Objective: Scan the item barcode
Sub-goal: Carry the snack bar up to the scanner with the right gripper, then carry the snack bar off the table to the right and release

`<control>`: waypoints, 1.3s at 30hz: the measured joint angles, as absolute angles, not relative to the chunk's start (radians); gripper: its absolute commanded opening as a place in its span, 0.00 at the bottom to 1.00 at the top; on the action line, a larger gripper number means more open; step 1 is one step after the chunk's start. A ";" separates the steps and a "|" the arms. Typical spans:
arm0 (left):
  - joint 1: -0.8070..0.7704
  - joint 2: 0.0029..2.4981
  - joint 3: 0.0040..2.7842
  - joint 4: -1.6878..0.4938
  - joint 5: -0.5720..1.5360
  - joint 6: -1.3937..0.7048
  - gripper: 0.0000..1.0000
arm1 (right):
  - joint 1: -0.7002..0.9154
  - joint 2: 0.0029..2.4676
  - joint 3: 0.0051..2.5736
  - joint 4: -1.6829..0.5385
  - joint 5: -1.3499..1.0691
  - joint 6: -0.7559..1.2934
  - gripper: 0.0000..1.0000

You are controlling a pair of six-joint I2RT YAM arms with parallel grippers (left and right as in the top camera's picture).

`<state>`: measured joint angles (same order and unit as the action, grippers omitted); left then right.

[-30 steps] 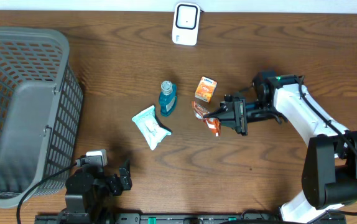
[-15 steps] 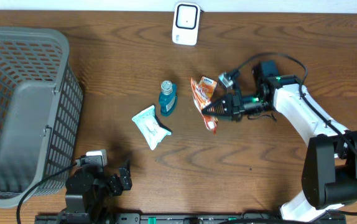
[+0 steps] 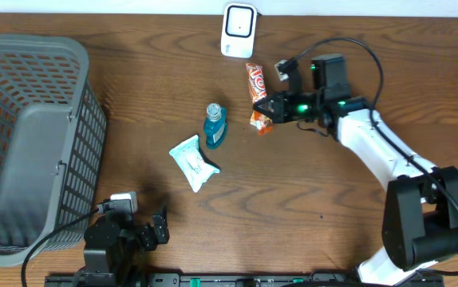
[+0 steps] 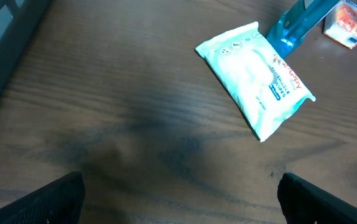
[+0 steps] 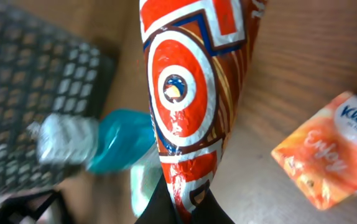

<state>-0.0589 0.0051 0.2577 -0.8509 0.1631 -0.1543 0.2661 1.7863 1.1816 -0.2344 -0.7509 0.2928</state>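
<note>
Packet (image 3: pixel 254 82) gripped by right pincer (image 3: pixel 267 106) hangs near scanner (image 3: pixel 238 29), well apart from basket (image 3: pixel 93 119)

On the desk (image 3: pixel 133 64), the basket (image 3: pixel 29 143) sits at 9 o'clock and the scanner (image 3: pixel 238 30) at 12. The bottle (image 3: pixel 215 125) stands mid-desk, with the wipes pack (image 3: pixel 193 163) at its 7 o'clock and the tissue pack (image 5: pixel 324 155) at its 3. The snack packet (image 3: pixel 257 82), in the right claw (image 3: pixel 269 108), is at the scanner's 5 o'clock.

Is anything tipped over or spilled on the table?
The blue bottle seems to stand upright beside the wipes pack. No spill shows. The snack packet is just held by the right end effector.
</note>
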 measured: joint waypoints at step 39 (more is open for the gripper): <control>-0.059 0.005 0.258 -0.851 0.163 -0.154 0.99 | 0.305 2.473 2.312 -0.799 -0.250 0.370 0.01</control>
